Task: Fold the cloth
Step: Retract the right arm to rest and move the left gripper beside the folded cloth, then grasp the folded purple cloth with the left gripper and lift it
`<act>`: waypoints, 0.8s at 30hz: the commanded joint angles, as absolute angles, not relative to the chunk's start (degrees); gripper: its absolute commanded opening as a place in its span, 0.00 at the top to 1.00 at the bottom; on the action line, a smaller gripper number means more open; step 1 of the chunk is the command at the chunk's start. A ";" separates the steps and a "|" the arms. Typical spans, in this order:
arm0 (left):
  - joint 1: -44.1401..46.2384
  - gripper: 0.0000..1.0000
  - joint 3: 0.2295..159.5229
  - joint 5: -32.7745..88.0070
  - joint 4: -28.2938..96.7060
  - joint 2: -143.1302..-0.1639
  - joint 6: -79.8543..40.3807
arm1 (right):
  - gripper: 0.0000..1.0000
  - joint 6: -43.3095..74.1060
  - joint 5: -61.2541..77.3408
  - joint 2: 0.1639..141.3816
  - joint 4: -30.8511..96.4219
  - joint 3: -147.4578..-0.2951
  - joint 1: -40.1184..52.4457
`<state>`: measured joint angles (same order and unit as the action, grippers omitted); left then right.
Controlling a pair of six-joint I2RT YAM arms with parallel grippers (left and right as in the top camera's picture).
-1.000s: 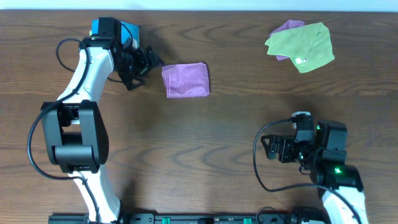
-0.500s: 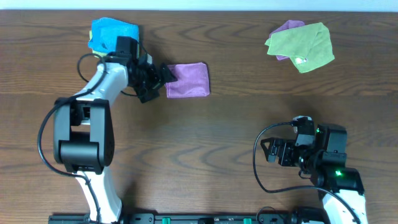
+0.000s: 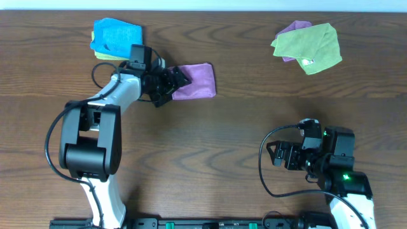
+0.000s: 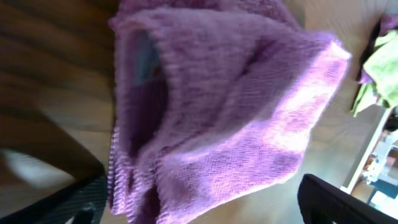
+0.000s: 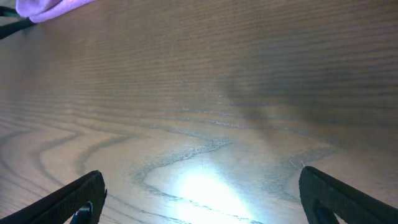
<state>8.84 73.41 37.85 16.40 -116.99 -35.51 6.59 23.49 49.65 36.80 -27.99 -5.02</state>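
A folded purple cloth point(image 3: 198, 81) lies on the table at upper centre. My left gripper point(image 3: 175, 83) is open, with its fingers spread round the cloth's left edge. In the left wrist view the purple cloth point(image 4: 230, 106) fills the frame between the two dark fingertips; its folded layers show at the left edge. My right gripper point(image 3: 278, 153) is open and empty at the lower right, low over bare wood point(image 5: 199, 155).
A green cloth point(image 3: 308, 46) lies on another purple cloth point(image 3: 292, 28) at the upper right. A blue cloth point(image 3: 114, 34) on a yellow one sits at the upper left, behind my left arm.
My left gripper has moved right from beside the blue cloth to the purple cloth's left edge and nudged it slightly right. The right arm has not moved.
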 commanded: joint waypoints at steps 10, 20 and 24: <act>11.62 0.64 71.46 27.46 11.49 -117.14 -36.40 | 0.01 7.25 23.33 49.63 36.88 -27.94 -5.28; 12.19 0.34 71.46 28.14 8.45 -120.81 -36.23 | 0.01 7.25 23.35 49.63 36.88 -27.94 -5.28; 12.75 0.34 71.44 28.21 6.68 -122.74 -36.21 | 0.01 7.25 23.33 49.63 36.88 -27.94 -5.28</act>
